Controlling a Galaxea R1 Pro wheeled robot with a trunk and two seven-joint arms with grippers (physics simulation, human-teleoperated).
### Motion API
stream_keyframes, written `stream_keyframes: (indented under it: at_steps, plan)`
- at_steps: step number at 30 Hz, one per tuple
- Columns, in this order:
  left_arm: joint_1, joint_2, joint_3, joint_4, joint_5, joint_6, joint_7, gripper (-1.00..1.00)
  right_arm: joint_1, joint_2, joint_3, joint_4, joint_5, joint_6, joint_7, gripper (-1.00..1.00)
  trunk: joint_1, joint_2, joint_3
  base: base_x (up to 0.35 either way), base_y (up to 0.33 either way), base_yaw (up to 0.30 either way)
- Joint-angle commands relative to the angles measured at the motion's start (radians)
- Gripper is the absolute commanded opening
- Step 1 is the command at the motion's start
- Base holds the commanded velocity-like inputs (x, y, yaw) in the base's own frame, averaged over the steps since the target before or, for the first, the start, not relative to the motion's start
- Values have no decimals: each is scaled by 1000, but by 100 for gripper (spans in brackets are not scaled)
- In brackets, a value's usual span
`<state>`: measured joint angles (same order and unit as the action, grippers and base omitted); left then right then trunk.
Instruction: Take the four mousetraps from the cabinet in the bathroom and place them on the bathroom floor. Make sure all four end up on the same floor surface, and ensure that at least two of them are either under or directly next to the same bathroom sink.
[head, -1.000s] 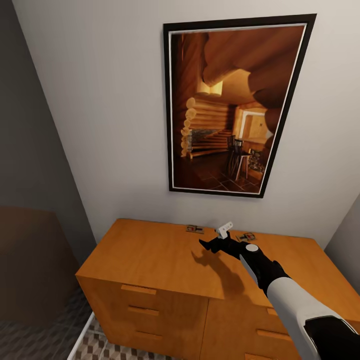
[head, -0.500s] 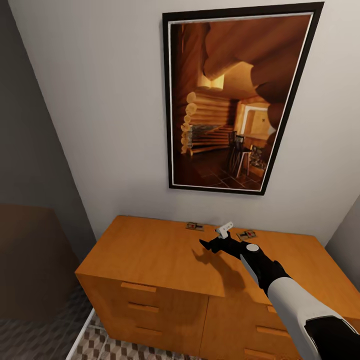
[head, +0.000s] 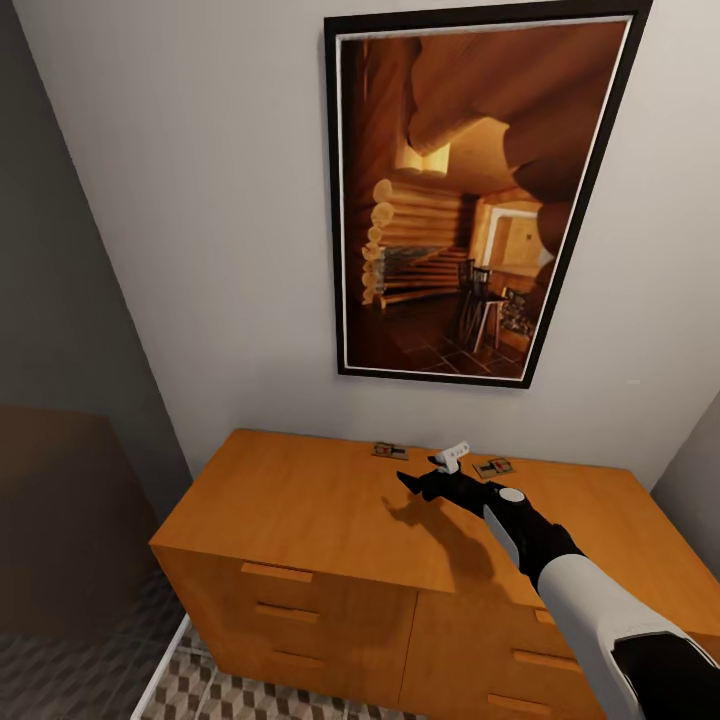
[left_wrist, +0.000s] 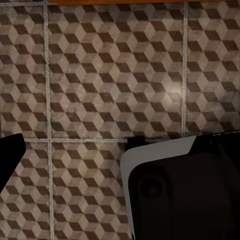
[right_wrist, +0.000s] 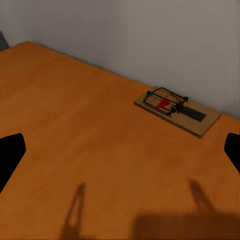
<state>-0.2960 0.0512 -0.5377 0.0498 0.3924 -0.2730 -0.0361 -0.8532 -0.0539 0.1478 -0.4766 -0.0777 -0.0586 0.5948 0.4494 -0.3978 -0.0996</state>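
- Head view: the right pincer (head: 433, 478) is held low over the orange-brown cabinet (head: 300, 520), its fingers spread wide and nothing between them. Two mousetraps lie on the cabinet top close to the back wall: one (head: 389, 451) just left of the pincer, the other (head: 493, 467) just to its right. The arm is judged to be stretched toward the back edge because the traps lie there. Each trap's long axis runs roughly along the wall. A framed picture (head: 470, 190) hangs above.
- Left wrist view: cube-patterned bathroom floor (left_wrist: 100, 90) is seen below; a dark finger edge (left_wrist: 9, 160) is seen at the frame side, but whether that pincer is spread cannot be told.
- Right wrist view: one mousetrap (right_wrist: 177, 110) lies flat ahead near the wall, between the dark fingertips (right_wrist: 10, 157) seen at both frame edges, untouched. Its long axis is angled slightly to the wall line, wire and red part at the end nearer the cabinet corner in view.
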Motion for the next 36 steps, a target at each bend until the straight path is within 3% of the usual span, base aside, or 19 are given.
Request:
stream_keyframes:
  at_steps: [1, 24, 36]
  plan:
    - [-2, -1, -8, 4, 10, -6, -4, 100, -1, -2, 7, 1, -12, -4, 1, 100, 1, -2, -2, 0, 0, 0]
    - [-2, -1, -8, 9, 10, -8, -4, 100, -1, -15, 9, 2, -25, -1, 6, 100, 1, -2, -3, 0, 0, 0]
    - [-2, -1, -8, 10, 10, -8, -4, 100, -1, -14, 10, 1, -24, 2, 7, 100, 1, -2, -18, 0, 0, 0]
